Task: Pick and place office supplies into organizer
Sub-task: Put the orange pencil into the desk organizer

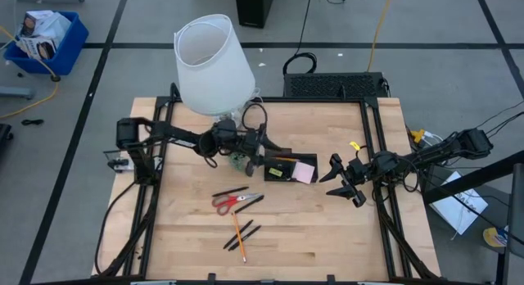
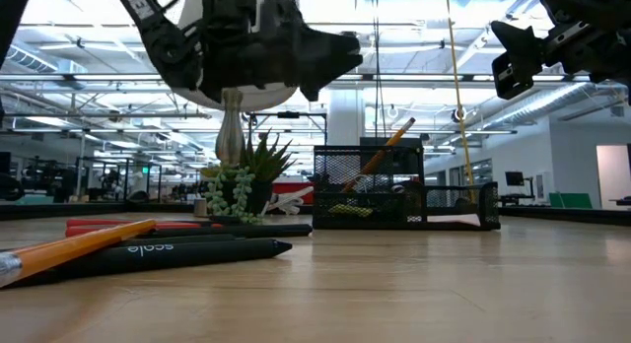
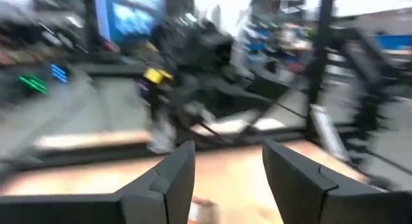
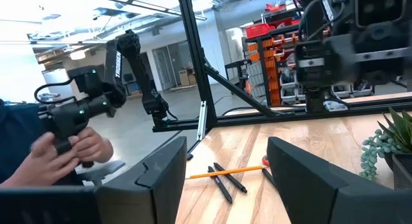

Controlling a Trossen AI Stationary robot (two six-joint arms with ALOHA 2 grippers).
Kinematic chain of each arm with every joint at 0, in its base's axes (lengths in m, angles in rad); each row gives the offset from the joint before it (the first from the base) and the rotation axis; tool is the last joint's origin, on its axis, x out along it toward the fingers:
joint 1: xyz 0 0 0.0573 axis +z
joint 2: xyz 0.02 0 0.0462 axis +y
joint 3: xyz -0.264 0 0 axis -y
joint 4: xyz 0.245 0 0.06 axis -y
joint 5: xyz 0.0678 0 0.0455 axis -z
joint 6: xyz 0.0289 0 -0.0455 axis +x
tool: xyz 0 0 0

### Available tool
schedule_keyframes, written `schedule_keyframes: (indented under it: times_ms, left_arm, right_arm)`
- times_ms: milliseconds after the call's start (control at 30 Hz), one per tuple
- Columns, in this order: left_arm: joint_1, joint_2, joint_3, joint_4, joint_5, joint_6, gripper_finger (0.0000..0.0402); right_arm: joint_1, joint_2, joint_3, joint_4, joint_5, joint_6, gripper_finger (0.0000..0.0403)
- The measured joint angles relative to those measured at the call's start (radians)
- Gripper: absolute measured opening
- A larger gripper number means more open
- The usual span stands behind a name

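High view: I see my left gripper (image 1: 268, 149) open, empty, over the black mesh divided organizer (image 1: 288, 168); right gripper (image 1: 342, 180) open, empty, right of it.

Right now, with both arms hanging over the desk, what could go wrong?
The left gripper hangs close by the lamp and the small plant; a careless swing might knock either. The loose pens and scissors lie crowded together, so grabbing one could shove another. The organizer looks light and may slide if bumped.
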Motion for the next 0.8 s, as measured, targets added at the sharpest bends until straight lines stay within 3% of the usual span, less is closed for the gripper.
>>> schedule_keyframes:
  times_ms: [100, 167, 233, 367, 467, 567, 700, 800]
  left_arm:
    - [-0.028, -0.094, -0.023, -0.269, 0.062, -0.037, 0.0188]
    - [-0.071, -0.163, -0.048, -0.448, 0.032, -0.015, 0.0189]
    - [-0.132, -0.218, -0.069, -0.543, -0.101, -0.055, 0.0189]
    - [-0.275, -0.287, -0.090, -0.635, -0.520, -0.369, 0.0189]
    - [-0.355, -0.313, -0.093, -0.786, -0.670, -0.541, 0.0189]
    - [-0.422, -0.319, -0.091, -0.846, -0.635, -0.435, 0.0189]
    - [-0.512, -0.319, -0.091, -0.852, -0.521, -0.169, 0.0189]
    - [-0.570, -0.317, -0.090, -0.886, -0.551, 0.061, 0.0189]
  right_arm:
    - [0.000, 0.000, 0.000, 0.000, 0.000, 0.000, 0.0209]
    - [0.000, 0.000, 0.000, 0.000, 0.000, 0.000, 0.0211]
    - [0.000, 0.000, 0.000, 0.000, 0.000, 0.000, 0.0212]
    - [0.000, 0.000, 0.000, 0.000, 0.000, 0.000, 0.0209]
    - [0.000, 0.000, 0.000, 0.000, 0.000, 0.000, 0.0208]
    - [0.000, 0.000, 0.000, 0.000, 0.000, 0.000, 0.0211]
    - [0.000, 0.000, 0.000, 0.000, 0.000, 0.000, 0.0211]
    - [0.000, 0.000, 0.000, 0.000, 0.000, 0.000, 0.0208]
